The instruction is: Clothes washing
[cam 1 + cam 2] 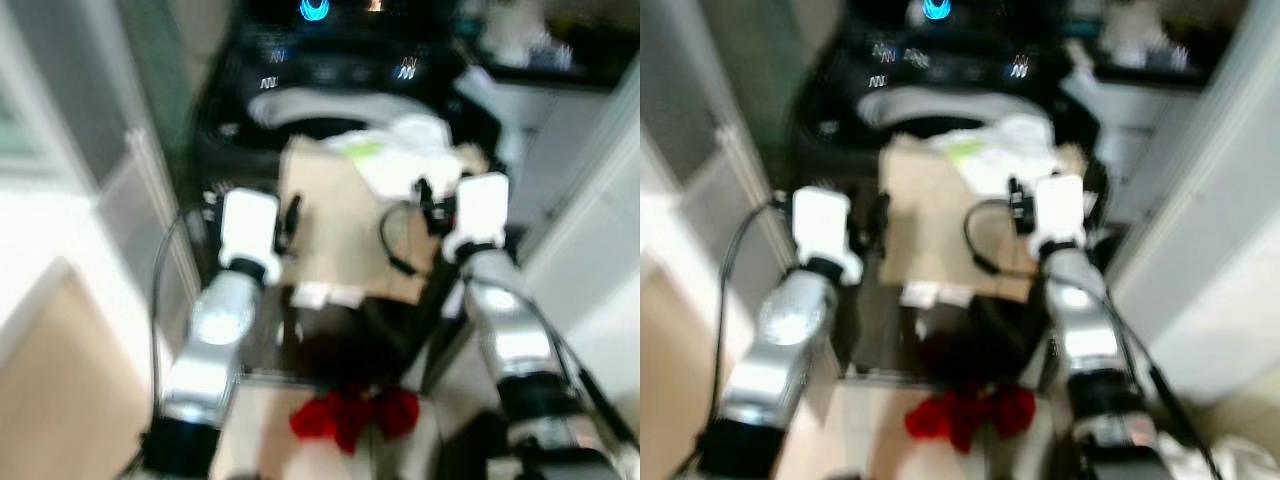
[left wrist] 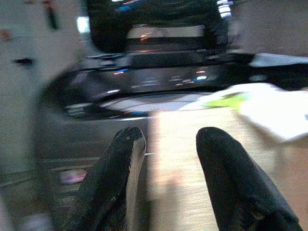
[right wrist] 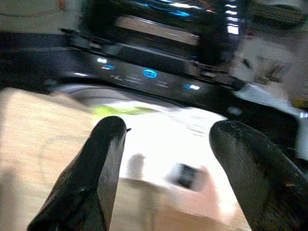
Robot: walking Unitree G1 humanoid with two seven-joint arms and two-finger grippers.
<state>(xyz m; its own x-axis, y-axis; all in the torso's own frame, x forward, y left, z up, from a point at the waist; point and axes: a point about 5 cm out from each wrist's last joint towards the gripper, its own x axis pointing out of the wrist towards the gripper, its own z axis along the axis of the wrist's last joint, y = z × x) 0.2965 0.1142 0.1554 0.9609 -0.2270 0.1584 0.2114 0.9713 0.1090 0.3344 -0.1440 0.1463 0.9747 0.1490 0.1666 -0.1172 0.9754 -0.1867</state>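
Note:
The views are blurred. A black top-loading washing machine [image 1: 330, 80] stands ahead, its drum opening [image 1: 320, 115] showing and a blue light [image 3: 150, 73] on its panel. In front of it is a brown cardboard box [image 1: 340, 230] with white clothes [image 1: 410, 150] heaped at its far end. My left gripper [image 2: 166, 137] is open at the box's left edge. In front of the white clothes [image 3: 159, 139], my right gripper [image 3: 168, 127] is open at the box's right side. A red cloth [image 1: 350, 415] lies on the floor below the box.
A white wall and door frame [image 1: 60, 200] close in on the left, and white cabinet fronts [image 1: 590, 240] on the right. A cluttered dark shelf [image 1: 530, 50] sits at the back right. A dark stand [image 1: 330, 345] is under the box.

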